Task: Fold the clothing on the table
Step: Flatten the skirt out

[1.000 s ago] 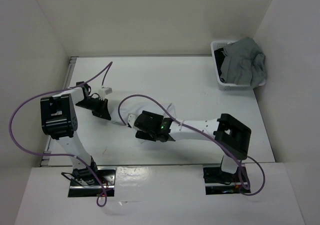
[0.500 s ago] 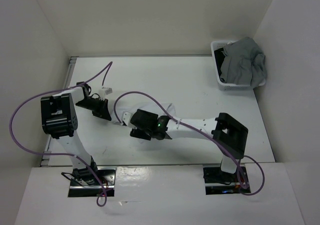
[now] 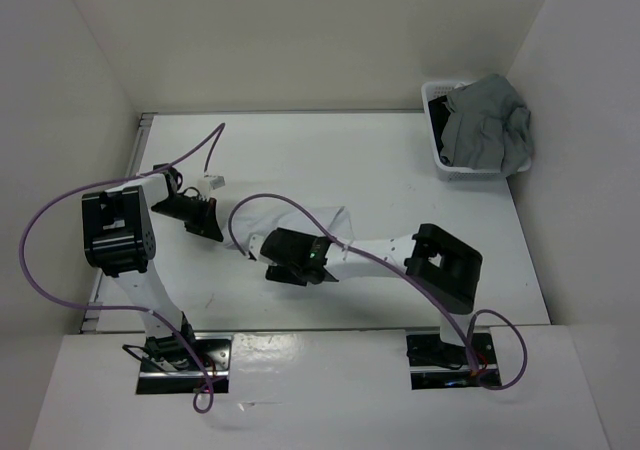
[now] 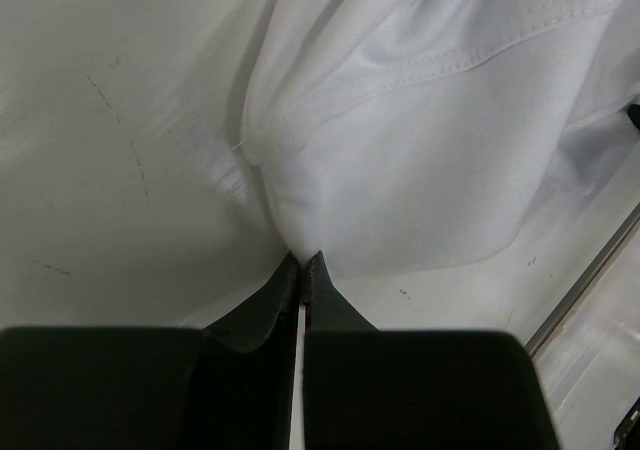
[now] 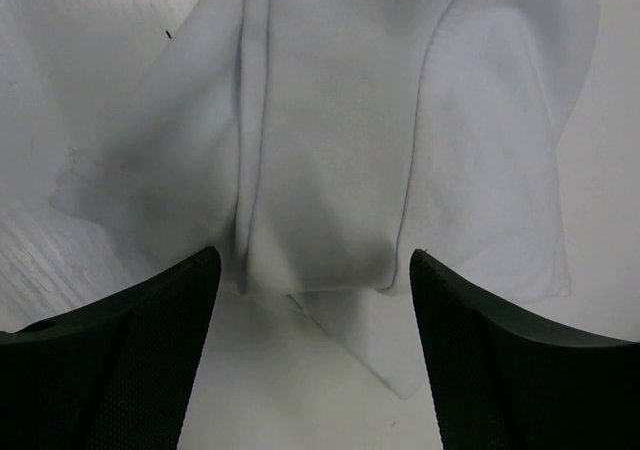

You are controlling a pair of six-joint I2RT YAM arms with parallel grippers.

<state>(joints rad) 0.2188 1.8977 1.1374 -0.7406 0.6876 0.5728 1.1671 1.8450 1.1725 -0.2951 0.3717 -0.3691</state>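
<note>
Lying crumpled on the smooth white flat tabletop (image 3: 400,160), the thin white fabric garment (image 3: 335,218) sits between the left gripper (image 3: 212,230) and the right gripper (image 3: 258,250) from above. At the left wrist, the left gripper (image 4: 303,263) is pinched tight on the garment's (image 4: 400,170) edge. At the right wrist, the right gripper (image 5: 315,300) gapes wide and empty, with the garment (image 5: 330,150) just ahead of it.

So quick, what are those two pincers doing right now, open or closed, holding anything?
Left pincer: closed, pinching the white clothing at its edge.
Right pincer: open over the clothing, holding nothing.
</note>
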